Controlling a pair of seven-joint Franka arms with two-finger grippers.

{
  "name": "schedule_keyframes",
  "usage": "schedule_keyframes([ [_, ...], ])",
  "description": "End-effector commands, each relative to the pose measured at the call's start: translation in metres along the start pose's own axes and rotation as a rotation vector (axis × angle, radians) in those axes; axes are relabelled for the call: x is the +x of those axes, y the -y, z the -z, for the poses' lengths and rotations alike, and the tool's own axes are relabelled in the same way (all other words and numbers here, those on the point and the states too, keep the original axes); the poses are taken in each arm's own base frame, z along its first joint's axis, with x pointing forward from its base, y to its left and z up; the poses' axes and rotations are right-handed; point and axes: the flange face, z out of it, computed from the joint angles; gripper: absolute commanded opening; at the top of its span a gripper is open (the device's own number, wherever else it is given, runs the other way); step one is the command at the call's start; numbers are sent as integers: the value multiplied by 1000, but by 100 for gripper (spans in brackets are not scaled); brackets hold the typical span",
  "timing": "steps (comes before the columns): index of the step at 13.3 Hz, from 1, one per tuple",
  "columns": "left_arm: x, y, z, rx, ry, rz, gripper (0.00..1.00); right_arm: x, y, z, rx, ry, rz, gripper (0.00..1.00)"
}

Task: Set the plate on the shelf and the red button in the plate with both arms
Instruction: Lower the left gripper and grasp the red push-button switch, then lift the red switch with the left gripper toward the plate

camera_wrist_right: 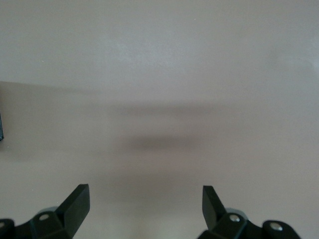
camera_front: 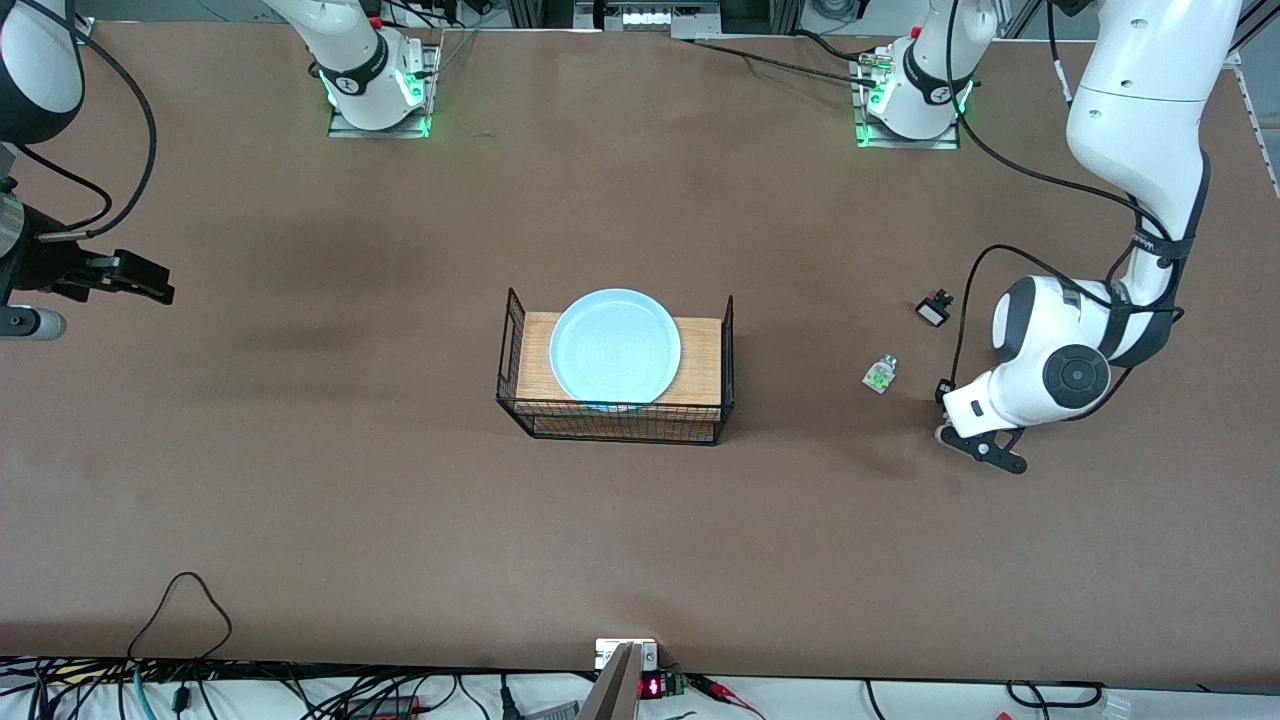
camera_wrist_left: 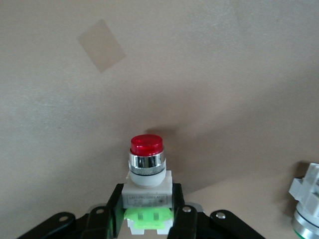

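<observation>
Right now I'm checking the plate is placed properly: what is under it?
The plate rests on a wooden board inside a black wire rack. The board beneath the plate is covered.

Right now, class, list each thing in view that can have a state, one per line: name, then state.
plate: lying flat on the wooden board in the wire basket, not held.
red button: gripped in the left pincer, red cap pointing away from it.
left pincer: shut on the red button, above the table.
right pincer: open, empty, waiting over bare table.

The red button [camera_wrist_left: 146, 172] has a shiny red cap and shiny metal ring. The plate [camera_front: 615, 346] looks smooth, the table [camera_front: 300, 480] dull brown.
</observation>
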Motion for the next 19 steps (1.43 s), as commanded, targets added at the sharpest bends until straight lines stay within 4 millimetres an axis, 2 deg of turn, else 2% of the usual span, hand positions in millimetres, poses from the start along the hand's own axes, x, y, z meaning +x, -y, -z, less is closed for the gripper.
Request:
schedule_keyframes([
  [1,4,-7,55,9,27,-27,11,-10,1,2,17,-7,-1,100],
  [3,12,-36,126,-5,53,-72,11,-5,8,4,17,-11,-15,100],
  [5,22,-75,198,-40,74,-108,11,-2,18,0,14,-3,-42,100],
  [6,26,-90,235,-60,64,-81,11,-2,19,3,14,-11,-57,100],
  [7,27,-110,266,-85,56,-47,11,-2,17,8,14,-22,-63,100],
  [9,27,-158,306,-205,51,24,11,-1,17,10,14,-25,-61,100],
  [10,28,-183,315,-267,51,72,11,-2,18,12,16,-28,-61,100],
  [13,37,-285,330,-303,43,187,11,-5,12,11,16,-14,-39,100],
  [14,42,-317,325,-298,37,204,11,-6,13,12,16,-14,-34,100],
  [17,62,-389,301,-291,-35,263,11,-8,14,15,16,-12,-26,100],
  [19,73,-420,274,-206,-87,241,12,-9,14,16,24,-11,-19,100],
])
